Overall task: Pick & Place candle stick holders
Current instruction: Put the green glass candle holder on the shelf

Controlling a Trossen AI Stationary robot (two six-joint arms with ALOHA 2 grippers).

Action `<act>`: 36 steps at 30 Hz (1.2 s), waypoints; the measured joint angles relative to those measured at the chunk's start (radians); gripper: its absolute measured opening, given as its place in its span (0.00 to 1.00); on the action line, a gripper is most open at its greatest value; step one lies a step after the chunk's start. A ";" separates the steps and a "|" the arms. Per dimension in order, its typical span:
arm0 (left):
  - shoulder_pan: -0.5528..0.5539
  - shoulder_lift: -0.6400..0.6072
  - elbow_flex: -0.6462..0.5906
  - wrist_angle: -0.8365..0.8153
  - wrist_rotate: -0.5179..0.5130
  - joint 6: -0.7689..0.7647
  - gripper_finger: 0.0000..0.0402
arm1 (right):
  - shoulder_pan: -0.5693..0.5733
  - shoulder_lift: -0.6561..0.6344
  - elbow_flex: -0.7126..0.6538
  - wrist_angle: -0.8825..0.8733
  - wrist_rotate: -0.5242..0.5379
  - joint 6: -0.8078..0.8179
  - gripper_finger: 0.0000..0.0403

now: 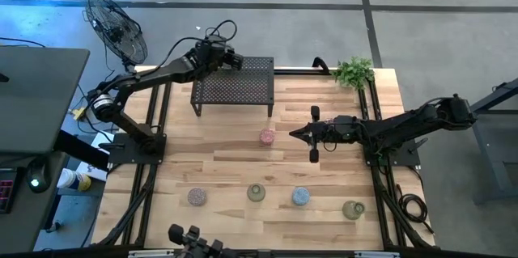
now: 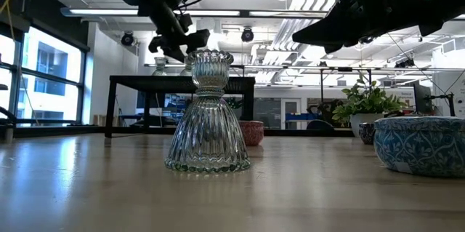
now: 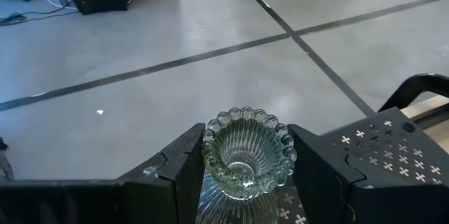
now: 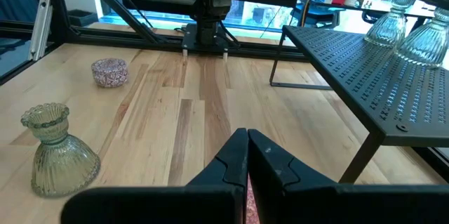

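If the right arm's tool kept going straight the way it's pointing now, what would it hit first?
Probably the pink candle holder, just ahead of the shut right tool in the high view. It is mostly hidden in the right wrist view, so height is uncertain; the tool might pass over it.

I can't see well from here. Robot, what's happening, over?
Left gripper jaws clamped on clear glass holder over black rack. Right gripper shut, empty, beside pink holder. Nothing blocking.

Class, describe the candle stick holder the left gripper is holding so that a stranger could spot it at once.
Find the black mesh rack at the table's far side. At its back left corner the left gripper clamps a clear ribbed glass holder with a beaded rim. Unlike the holders standing on the wood, it is gripped between the fingers.
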 joint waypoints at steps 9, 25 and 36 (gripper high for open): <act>0.000 0.000 0.000 0.000 -0.004 0.003 0.44 | 0.000 0.000 0.000 0.000 0.000 0.000 0.00; 0.000 -0.002 0.000 -0.029 -0.004 0.013 0.51 | 0.000 0.000 0.000 0.000 0.000 0.002 0.00; 0.000 -0.003 0.000 -0.029 -0.031 0.038 0.52 | 0.000 0.000 0.000 0.000 -0.014 0.000 0.00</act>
